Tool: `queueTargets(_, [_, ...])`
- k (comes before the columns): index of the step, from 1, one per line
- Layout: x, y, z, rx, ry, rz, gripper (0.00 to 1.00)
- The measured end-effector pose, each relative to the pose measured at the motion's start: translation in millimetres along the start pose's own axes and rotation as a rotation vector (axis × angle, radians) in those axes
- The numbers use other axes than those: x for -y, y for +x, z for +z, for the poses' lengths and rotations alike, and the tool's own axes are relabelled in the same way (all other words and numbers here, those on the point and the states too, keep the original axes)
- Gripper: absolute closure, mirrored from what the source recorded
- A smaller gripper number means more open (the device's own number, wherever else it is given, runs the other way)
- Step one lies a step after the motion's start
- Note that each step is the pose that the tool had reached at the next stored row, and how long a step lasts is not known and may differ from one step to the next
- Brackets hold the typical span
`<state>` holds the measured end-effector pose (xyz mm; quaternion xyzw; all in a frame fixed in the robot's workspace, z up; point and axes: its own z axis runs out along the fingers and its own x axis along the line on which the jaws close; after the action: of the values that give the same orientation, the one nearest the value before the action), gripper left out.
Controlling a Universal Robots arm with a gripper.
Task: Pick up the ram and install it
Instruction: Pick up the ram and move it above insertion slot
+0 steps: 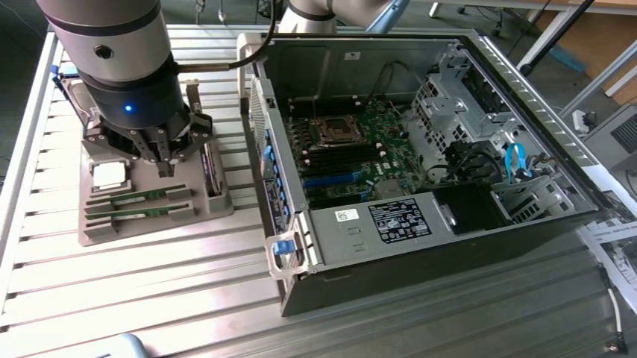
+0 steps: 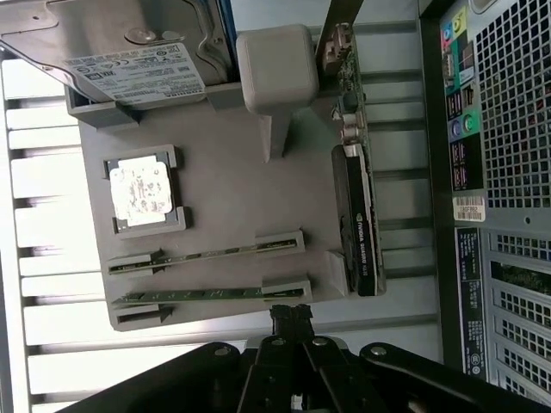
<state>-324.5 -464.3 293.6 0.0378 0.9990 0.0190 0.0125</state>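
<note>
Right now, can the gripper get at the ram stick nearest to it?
Probably yes: the gripper hangs above the tray, and that ram stick stands in its slot with nothing covering it. The jaws are shut, so they must open first.

Open room above the ram [image 2: 211, 294]; graphics card [image 2: 357, 219] stands upright just beside.

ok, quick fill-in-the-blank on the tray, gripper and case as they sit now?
1. The tray holds ___ ram sticks, both on edge in their slots.
2. The gripper hangs above the tray, jaws ___, holding nothing.
3. The motherboard is visible because one side of the computer case is ___.
Missing words: two; shut; open.
</note>
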Motion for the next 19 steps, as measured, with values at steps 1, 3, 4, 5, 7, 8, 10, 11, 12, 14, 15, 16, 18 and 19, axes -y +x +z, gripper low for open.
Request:
queueTargets(1, [0.0, 0.0, 0.2, 0.0, 0.0, 0.0, 0.89])
queueTargets(3, [0.0, 0.1, 0.4, 0.0002, -0.0002, 0.0, 0.89])
queueTargets(4, [0.0, 0.0, 0.5, 0.0002, -0.0003, 0.0, 0.89])
queueTargets(5, [0.0, 0.1, 0.5, 0.0002, -0.0002, 0.0, 0.89])
queueTargets(7, [0.0, 0.1, 0.5, 0.0002, -0.0002, 0.0, 0.89])
queueTargets(8, [0.0, 0.1, 0.5, 0.0003, -0.0002, 0.0, 0.89])
queueTargets(10, [0.0, 0.1, 0.5, 0.0, -0.0004, -0.006, 0.89])
queueTargets(11, [0.0, 0.1, 0.5, -0.0003, -0.0005, -0.013, 0.89])
queueTargets(12, [0.0, 0.1, 0.5, -0.0006, -0.0007, -0.022, 0.89])
queueTargets(14, [0.0, 0.1, 0.5, -0.0016, -0.0013, -0.046, 0.89])
queueTargets(15, [0.0, 0.1, 0.5, -0.002, -0.0015, -0.058, 0.89])
queueTargets(16, [0.0, 0.1, 0.5, -0.0025, -0.0018, -0.071, 0.89])
queueTargets(18, [0.0, 0.1, 0.5, -0.0035, -0.0021, -0.099, 0.89])
queueTargets(19, [0.0, 0.1, 0.5, -0.0039, -0.0021, -0.108, 0.89])
